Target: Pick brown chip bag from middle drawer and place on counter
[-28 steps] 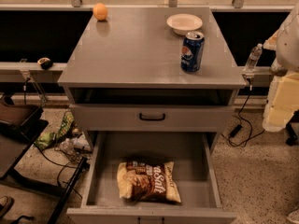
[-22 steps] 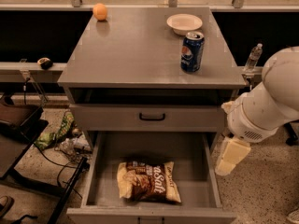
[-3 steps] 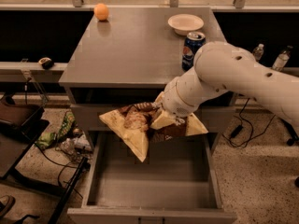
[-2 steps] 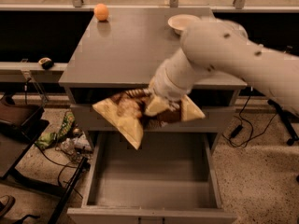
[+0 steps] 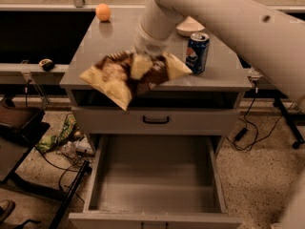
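Observation:
My gripper [image 5: 141,65] is shut on the brown chip bag [image 5: 114,78], holding it in the air over the front edge of the counter [image 5: 114,39]. The bag hangs tilted, its pale lower corner drooping in front of the counter's edge. My white arm [image 5: 228,18] reaches down from the upper right. The middle drawer [image 5: 155,175] stands pulled open below, its grey floor bare.
On the counter stand a blue soda can [image 5: 197,53], a white bowl [image 5: 189,26] behind it and an orange ball [image 5: 103,12] at the back left. A closed drawer front with a black handle [image 5: 156,120] sits above the open drawer. Litter and cables [image 5: 64,140] lie on the floor at left.
The bag was lying in the open drawer; the gripper came down, took hold of it and lifted it out. Over the last second it rose up and left to counter height.

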Robot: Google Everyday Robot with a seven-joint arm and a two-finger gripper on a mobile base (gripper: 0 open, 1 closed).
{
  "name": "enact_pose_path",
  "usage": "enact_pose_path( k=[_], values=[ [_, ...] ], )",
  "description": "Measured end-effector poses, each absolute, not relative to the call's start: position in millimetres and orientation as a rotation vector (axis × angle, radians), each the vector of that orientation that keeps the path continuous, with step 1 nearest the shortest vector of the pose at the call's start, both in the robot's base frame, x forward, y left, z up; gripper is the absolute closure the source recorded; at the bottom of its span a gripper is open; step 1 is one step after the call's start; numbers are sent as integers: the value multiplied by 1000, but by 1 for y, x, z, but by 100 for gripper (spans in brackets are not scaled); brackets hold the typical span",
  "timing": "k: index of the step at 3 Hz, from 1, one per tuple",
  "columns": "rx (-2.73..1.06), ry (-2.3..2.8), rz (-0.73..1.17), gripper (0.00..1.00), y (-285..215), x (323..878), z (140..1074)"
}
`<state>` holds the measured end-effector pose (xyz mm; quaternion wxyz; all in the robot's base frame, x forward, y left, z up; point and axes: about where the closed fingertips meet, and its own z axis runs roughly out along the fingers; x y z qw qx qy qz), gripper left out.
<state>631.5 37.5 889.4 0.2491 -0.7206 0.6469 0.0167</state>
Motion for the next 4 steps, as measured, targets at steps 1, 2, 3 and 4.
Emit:
enact_pose_path(
  k=[1, 2, 3, 4],
  values=[
    [-1980, 1696, -36, 100, 59, 676, 926],
    [-1918, 1609, -132, 100, 72, 717, 978],
    [-1845, 1554, -177, 100, 77, 754, 991],
    [-1795, 1538, -172, 100, 88, 789, 970]
  ],
)
